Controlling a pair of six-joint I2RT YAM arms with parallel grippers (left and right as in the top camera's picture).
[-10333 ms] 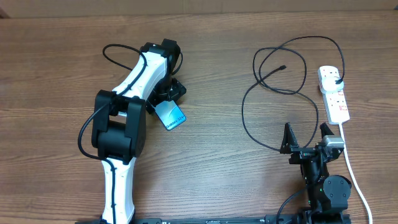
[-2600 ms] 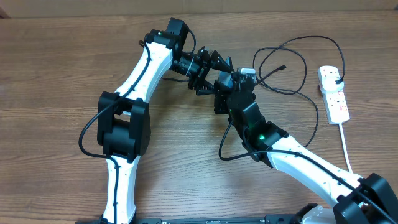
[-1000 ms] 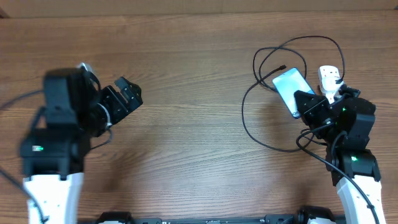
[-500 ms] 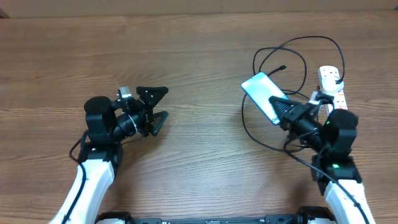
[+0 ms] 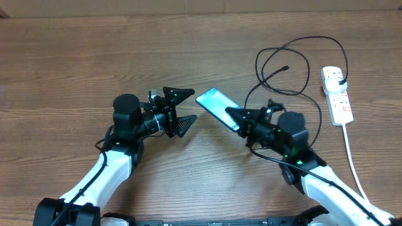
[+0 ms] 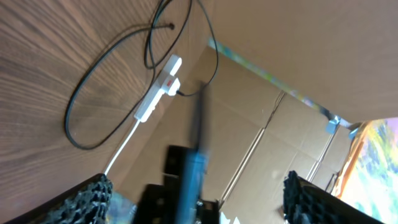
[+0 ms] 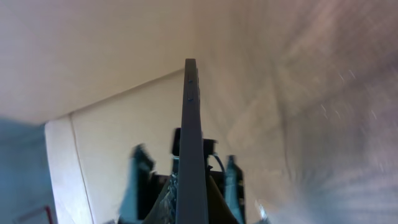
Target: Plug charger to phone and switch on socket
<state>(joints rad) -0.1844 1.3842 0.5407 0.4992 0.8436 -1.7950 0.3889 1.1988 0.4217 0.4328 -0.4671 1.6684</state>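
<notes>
One wooden table (image 5: 201, 37) carries everything. Two arms reach over it: the left arm (image 5: 100, 176) lies well to the left of the socket (image 5: 336, 94), and the right arm (image 5: 326, 188) comes up from below and left of it.

There is one charger (image 5: 317, 37), a thin black cable lying in several loose loops just left of the socket. Its white plug (image 5: 341, 83) sits in the socket's upper end, and its single connector tip (image 5: 286, 68) lies free on the wood, left of the socket.

One thick white cord (image 5: 353, 163) runs down from the socket's lower end.

The one socket lies flat near the table's right edge.

One phone (image 5: 213, 103), screen lit blue, is held in the air well left of the socket. The right gripper (image 5: 240, 121) clamps its lower end, and the right wrist view shows the phone edge-on between the fingers.

The left gripper (image 5: 191, 105), farther left from the socket, holds nothing, its fingers spread wide and pointing at the phone.
</notes>
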